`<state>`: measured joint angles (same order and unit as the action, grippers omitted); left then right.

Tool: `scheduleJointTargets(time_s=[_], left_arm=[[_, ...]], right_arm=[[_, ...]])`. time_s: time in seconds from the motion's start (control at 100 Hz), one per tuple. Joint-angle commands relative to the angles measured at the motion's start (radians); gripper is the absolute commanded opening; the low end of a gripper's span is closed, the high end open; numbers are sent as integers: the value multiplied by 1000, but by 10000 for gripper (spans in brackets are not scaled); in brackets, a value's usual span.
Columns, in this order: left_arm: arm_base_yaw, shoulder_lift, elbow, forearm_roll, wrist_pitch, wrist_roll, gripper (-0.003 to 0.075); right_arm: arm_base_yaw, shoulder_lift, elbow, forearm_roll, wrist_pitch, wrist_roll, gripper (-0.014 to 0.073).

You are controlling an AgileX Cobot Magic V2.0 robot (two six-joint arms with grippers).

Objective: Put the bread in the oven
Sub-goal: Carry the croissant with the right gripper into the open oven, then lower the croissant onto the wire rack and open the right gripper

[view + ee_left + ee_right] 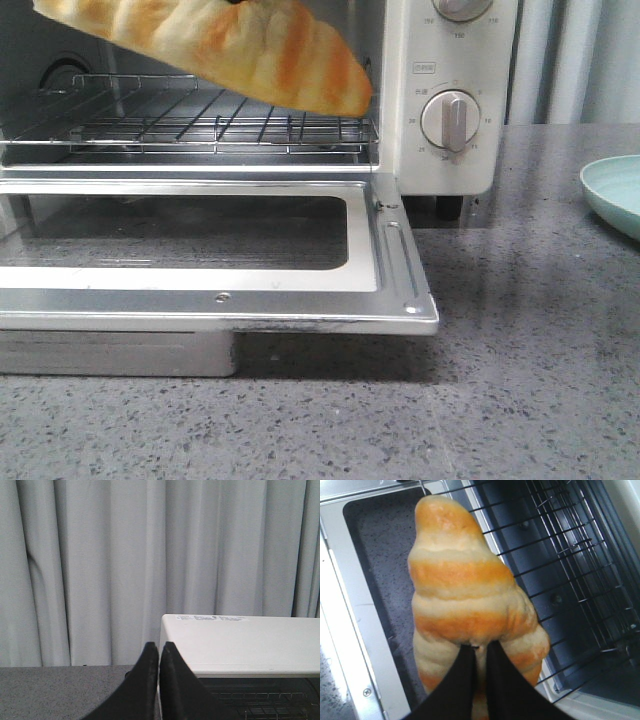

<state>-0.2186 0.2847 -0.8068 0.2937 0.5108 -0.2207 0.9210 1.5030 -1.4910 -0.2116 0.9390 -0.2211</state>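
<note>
Golden-orange bread [230, 45] is up in the air at the top left of the front view, tilted, hanging over the wire rack [200, 125] at the mouth of the oven [440, 110]. Oven door [390, 260] is already flat open, so that part's done. The right gripper [479, 652] is pinched onto the loaf. What's left: get it further in, set it on the rack, let go. The left gripper [159, 652] looks closed on nothing beside the oven, though its tips are dark and hard to read.
</note>
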Motion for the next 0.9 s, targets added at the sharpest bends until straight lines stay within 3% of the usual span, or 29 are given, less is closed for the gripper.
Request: scheduleJointTargets(time_s=[0.0, 0.52, 0.77, 0.82, 0.89], left_arm=[[2, 15, -24, -4, -85, -10, -21], [2, 15, -24, -4, -107, -10, -21], [2, 15, -24, -4, -107, -10, -21], [2, 15, -24, -4, -107, -10, -21], [2, 15, -24, -4, -107, -10, -21]], right_arm=[[0, -16, -37, -85, -90, 31, -69], [0, 79, -37, -353, -132, 95, -69], [0, 90, -37, -388, -131, 96, -66], [0, 90, -37, -388, -131, 97, -41], [0, 90, -37, -388, -131, 99, 64]])
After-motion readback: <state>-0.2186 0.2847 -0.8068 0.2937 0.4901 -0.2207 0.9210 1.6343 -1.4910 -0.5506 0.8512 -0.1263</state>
